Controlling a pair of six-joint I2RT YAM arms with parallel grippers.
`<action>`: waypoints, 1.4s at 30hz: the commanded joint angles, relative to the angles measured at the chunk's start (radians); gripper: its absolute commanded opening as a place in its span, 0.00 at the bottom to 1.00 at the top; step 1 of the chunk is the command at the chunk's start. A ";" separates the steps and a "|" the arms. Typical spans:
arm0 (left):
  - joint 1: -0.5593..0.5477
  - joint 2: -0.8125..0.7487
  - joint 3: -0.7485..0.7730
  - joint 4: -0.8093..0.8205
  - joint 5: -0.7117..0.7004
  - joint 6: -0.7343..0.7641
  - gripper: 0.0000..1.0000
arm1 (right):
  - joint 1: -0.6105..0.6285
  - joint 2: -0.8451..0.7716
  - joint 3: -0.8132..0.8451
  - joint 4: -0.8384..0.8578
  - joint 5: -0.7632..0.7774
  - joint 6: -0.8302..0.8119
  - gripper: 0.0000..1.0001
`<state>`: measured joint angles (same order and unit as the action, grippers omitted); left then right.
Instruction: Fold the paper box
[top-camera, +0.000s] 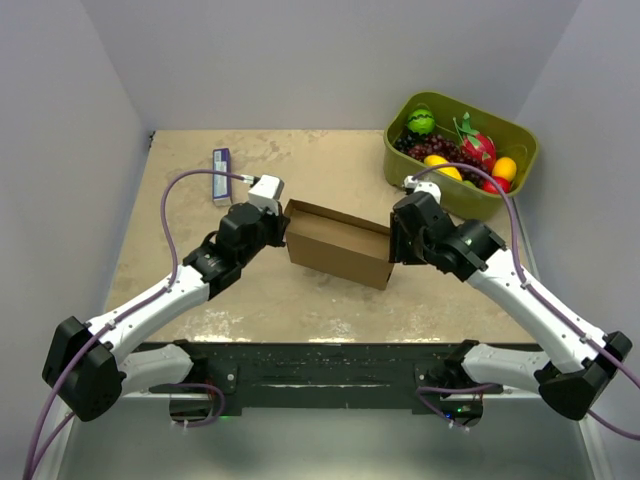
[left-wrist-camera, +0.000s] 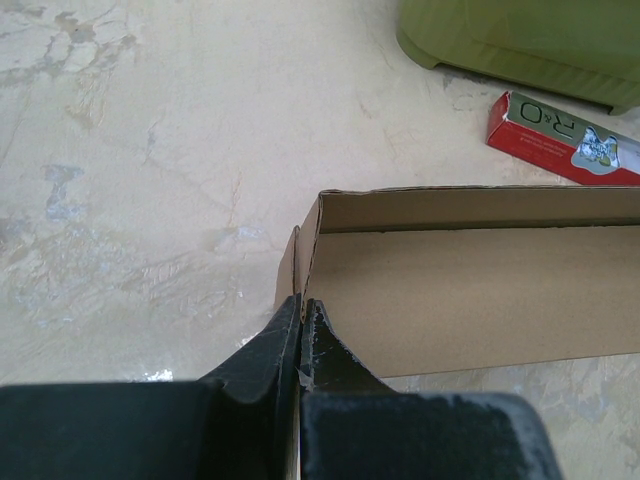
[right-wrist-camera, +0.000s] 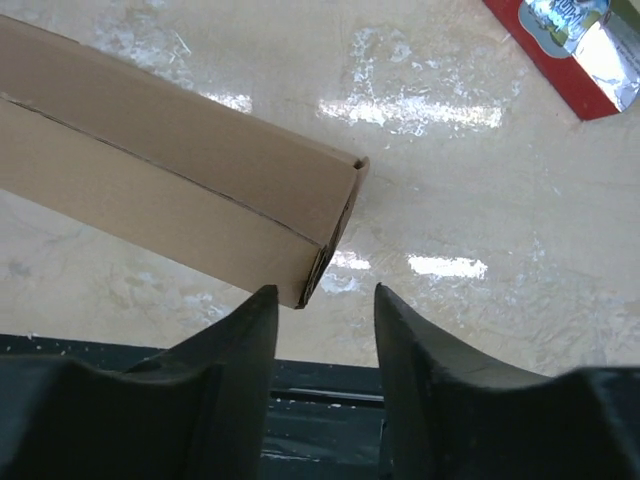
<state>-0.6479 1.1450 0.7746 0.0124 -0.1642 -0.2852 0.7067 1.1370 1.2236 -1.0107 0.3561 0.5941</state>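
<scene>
The paper box (top-camera: 335, 245) is held up at the centre of the top view above the mottled beige table (top-camera: 330, 160), a shallow brown cardboard trough with its open top showing, running from centre left down towards centre right. The left gripper (top-camera: 283, 228) sits at the box's left end; in the left wrist view its fingers (left-wrist-camera: 262, 352) are pressed together with the thin edge of the box's end wall pinched between them. The right gripper (top-camera: 392, 245) is at the box's right end, and in the right wrist view its fingers (right-wrist-camera: 258, 315) stand spread, the near corner of the box (right-wrist-camera: 170, 190) just above the gap, gripped by neither finger. An olive-green bin (top-camera: 527, 150) of coloured fruit fills the upper right of the top view, and a red packet (left-wrist-camera: 560, 135) lies just below it in the left wrist view
</scene>
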 joint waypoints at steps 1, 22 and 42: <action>-0.012 0.039 -0.034 -0.221 0.026 0.021 0.00 | 0.005 0.001 0.082 -0.026 0.044 -0.011 0.50; -0.012 0.048 -0.032 -0.212 0.040 0.021 0.00 | 0.005 0.032 0.022 0.038 0.077 -0.030 0.00; -0.018 0.044 -0.025 -0.189 0.087 0.020 0.00 | 0.070 -0.028 -0.156 0.005 0.101 0.111 0.00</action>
<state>-0.6495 1.1473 0.7765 0.0135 -0.1532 -0.2737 0.7639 1.0832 1.1282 -0.8833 0.4656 0.6556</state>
